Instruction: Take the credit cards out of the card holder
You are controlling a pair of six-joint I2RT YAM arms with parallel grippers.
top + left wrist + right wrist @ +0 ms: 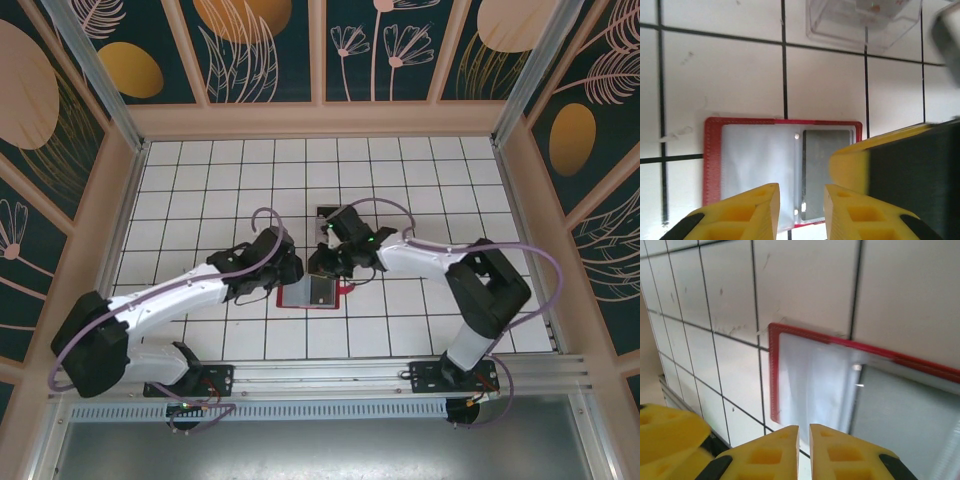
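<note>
- Red card holder lies open, flat on tiled worktop, btwn both pincers.
- Sleeves: one pale, other w/ dark grey card inside.
- Left pincer: narrow gap, empty, over holder.
- Right pincer: nearly closed, nothing seen in it.
- Clear stand beyond, contents unclear.

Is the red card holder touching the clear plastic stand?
Apart. The left wrist view shows bare white tile between the card holder and the clear plastic stand.

Bright, even light; pale glare on the card holder, wrist-view edges blurred.
</note>
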